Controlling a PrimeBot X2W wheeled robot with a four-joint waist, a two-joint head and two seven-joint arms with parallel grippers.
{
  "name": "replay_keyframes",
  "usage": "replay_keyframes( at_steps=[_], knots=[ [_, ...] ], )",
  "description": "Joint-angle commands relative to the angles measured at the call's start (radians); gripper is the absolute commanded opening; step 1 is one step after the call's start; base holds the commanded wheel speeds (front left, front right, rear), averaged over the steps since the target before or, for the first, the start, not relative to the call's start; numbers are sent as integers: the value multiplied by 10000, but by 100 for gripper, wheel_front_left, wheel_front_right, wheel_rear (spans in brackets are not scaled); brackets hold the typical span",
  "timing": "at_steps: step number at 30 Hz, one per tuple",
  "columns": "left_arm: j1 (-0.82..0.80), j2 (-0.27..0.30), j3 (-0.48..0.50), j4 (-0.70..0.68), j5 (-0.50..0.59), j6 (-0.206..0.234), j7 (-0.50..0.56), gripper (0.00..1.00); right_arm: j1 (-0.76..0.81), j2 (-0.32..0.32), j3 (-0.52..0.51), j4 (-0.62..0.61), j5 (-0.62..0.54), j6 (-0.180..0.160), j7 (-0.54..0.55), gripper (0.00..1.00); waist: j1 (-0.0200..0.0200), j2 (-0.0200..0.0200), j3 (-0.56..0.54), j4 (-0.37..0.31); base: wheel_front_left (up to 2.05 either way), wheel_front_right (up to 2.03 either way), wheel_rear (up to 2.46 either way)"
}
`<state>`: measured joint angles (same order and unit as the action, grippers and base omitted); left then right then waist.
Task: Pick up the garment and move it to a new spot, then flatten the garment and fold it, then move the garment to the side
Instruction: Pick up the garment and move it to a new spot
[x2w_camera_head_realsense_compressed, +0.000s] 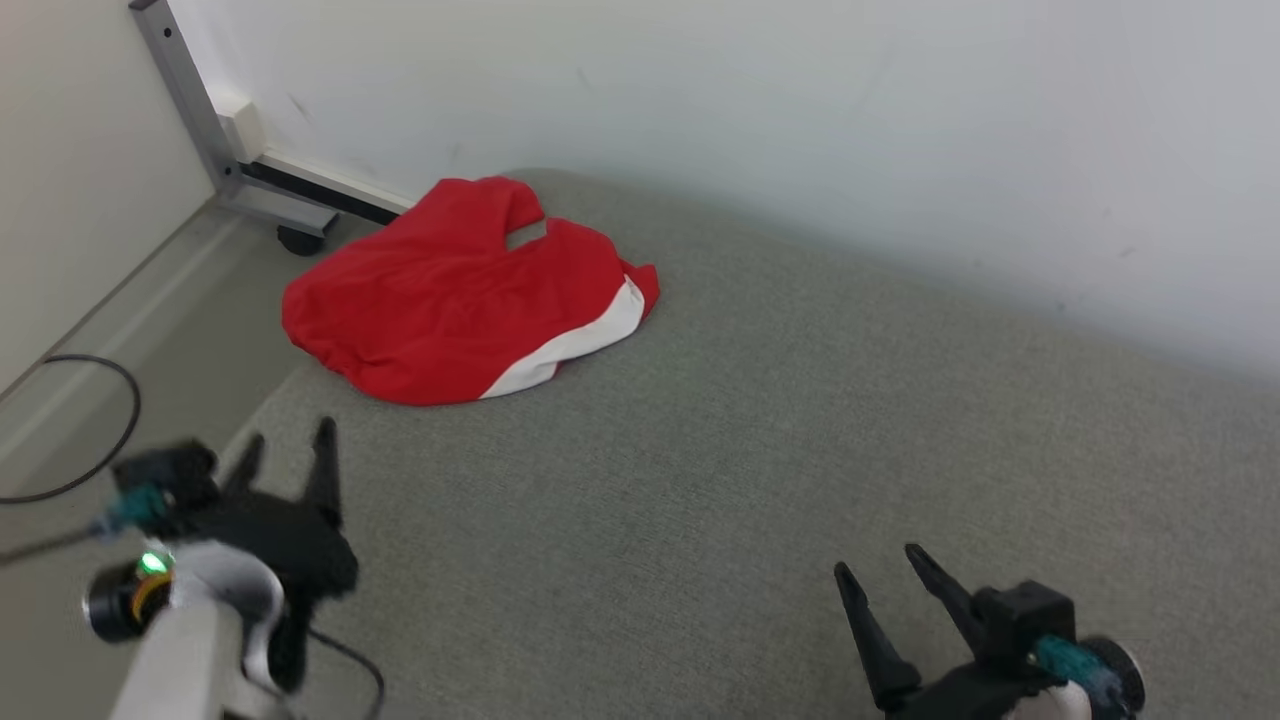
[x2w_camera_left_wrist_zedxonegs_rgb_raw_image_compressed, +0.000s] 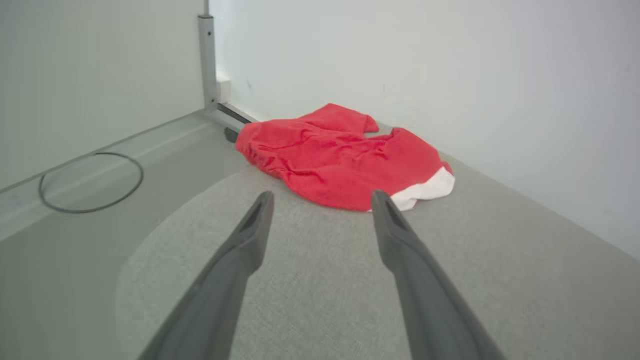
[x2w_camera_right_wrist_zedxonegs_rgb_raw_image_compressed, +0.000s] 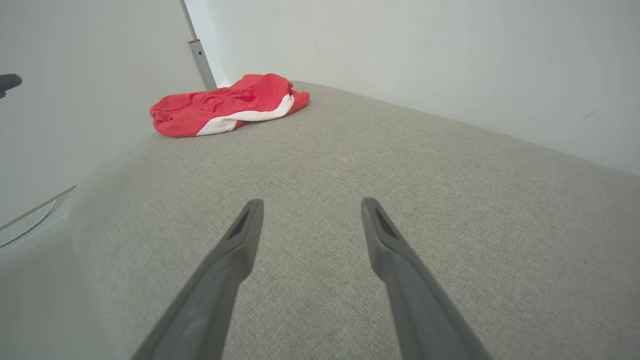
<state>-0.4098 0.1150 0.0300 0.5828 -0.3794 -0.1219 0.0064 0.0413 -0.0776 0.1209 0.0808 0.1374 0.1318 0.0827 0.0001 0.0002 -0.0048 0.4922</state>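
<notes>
A crumpled red garment (x2w_camera_head_realsense_compressed: 450, 290) with a white band lies near the far left corner of a grey fabric surface (x2w_camera_head_realsense_compressed: 760, 440). In the left wrist view the garment (x2w_camera_left_wrist_zedxonegs_rgb_raw_image_compressed: 340, 160) lies just beyond the fingertips, and it is small and far off in the right wrist view (x2w_camera_right_wrist_zedxonegs_rgb_raw_image_compressed: 225, 102). My left gripper (x2w_camera_head_realsense_compressed: 290, 445) hovers open at the surface's left edge, short of the garment, with nothing between its fingers. At the lower right, my right gripper (x2w_camera_head_realsense_compressed: 878, 560) is open and empty over bare fabric, well away from the garment.
A white wall (x2w_camera_head_realsense_compressed: 800, 120) runs along the far side of the surface. A grey metal frame on a castor (x2w_camera_head_realsense_compressed: 230, 160) stands at the back left corner. A black cable (x2w_camera_head_realsense_compressed: 90, 430) loops on the floor left of the surface.
</notes>
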Motion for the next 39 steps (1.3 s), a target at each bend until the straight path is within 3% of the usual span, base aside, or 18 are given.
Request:
replay_keyframes(
  at_steps=[1,6,15,19,27,32,33,34,39],
  knots=[
    [-801,131,170,459,-219,113,106,100,-214,-291,234,-417,-106,-17,307,100,-1,-2,1203,-1105,0,0,0],
    [-2814,392,531,1875,-755,83,536,100,-554,-1035,696,-1755,-135,-17,1228,100,-1,-2,2431,-2061,0,0,0],
    [-5383,942,517,3740,-1161,104,1707,100,-517,-2039,528,-4351,-264,-17,2536,100,-1,-2,4413,-2846,0,0,0],
    [-5917,1091,622,4306,-1338,316,2205,100,-346,-2103,403,-4974,-311,-17,2786,100,-1,-2,4853,-3025,0,0,0],
    [-6717,1292,618,5428,-1263,1400,2824,100,-81,-2038,333,-5677,-391,-17,2803,100,-1,-2,5487,-3337,0,0,0],
    [-6666,1153,531,5840,-1294,1473,2824,100,-232,-1954,439,-5569,-381,-17,2687,100,-1,-2,5422,-3412,0,0,0],
    [-6666,1178,495,5854,-1256,1449,2735,36,-260,-1943,472,-5527,-358,-17,2659,100,-1,-2,5376,-3428,0,0,0],
    [-6652,1229,415,5825,-1156,1389,2583,0,-295,-1926,493,-5451,-330,-17,2621,100,-1,-2,5299,-3440,0,0,0],
    [-6635,1559,297,5966,-1104,1088,2428,0,-522,-1783,637,-5041,-226,-17,2359,100,-1,-2,4818,-3489,0,0,0]
  ],
)
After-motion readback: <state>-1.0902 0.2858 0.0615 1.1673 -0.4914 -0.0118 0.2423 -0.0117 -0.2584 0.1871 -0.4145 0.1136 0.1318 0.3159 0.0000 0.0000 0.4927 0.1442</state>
